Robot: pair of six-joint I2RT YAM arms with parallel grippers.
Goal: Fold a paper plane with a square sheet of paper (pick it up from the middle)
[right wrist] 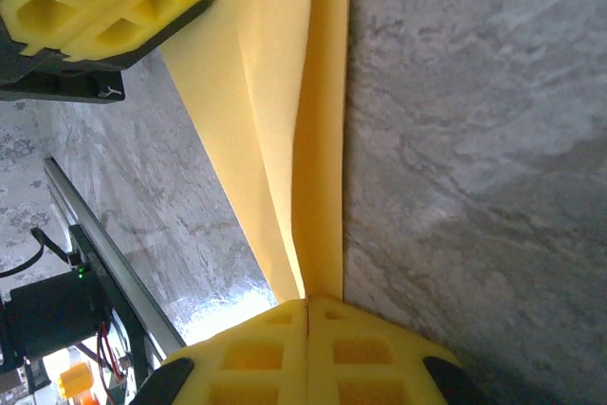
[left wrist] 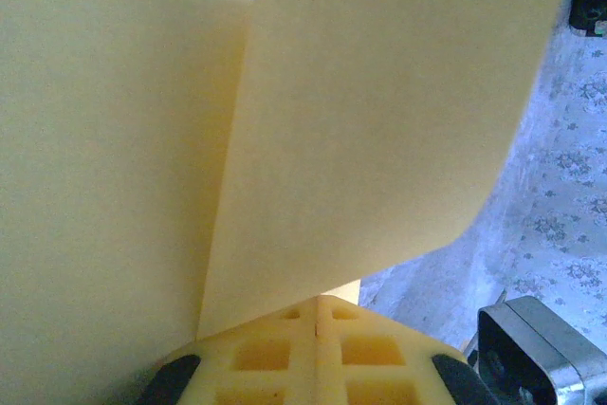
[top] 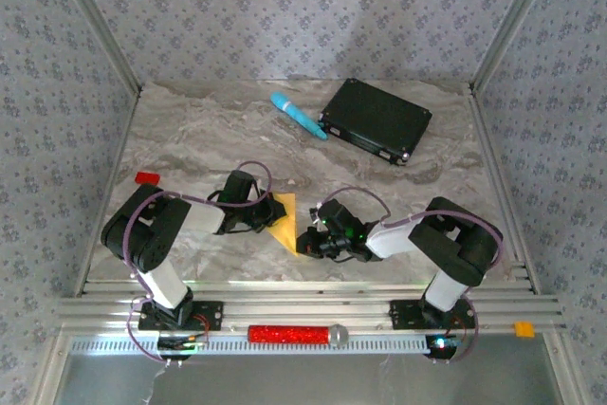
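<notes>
square sheet of paper [top: 282, 222]: thin yellow-orange paper, already creased into layers with a pointed corner, held near the front middle of the grey marbled table [top: 190, 130], between the two arms.
left gripper [left wrist: 318, 315]: yellow honeycomb fingers pressed together on the sheet's edge. In the left wrist view two layers rise from the pinch, and the right-hand flap curls free at its top.
right gripper [right wrist: 308, 308]: yellow fingers likewise closed on the paper, pinching the end of a narrow folded strip.
which way it lies: in the overhead view the sheet sits just right of the left gripper and up-left of the right gripper, with its wide end towards the left one and its pointed end at the right one.
long axis: the crease runs straight out from the right gripper's pinch towards the left gripper's fingers, which show at the top left of the right wrist view.
nearer arm: neither; both have hold of it, at opposite ends.
contact with table: cannot tell whether the lower edge touches the surface.
next move, as I judge it: a fold pressed along that crease, so both pinches should line up with it. An off-axis pull could skew or tear the paper.
bystanders: light-blue cylinder [top: 299, 115] and black flat box [top: 377, 120] close together at the back; small red block [top: 146, 178] off to the left.
</notes>
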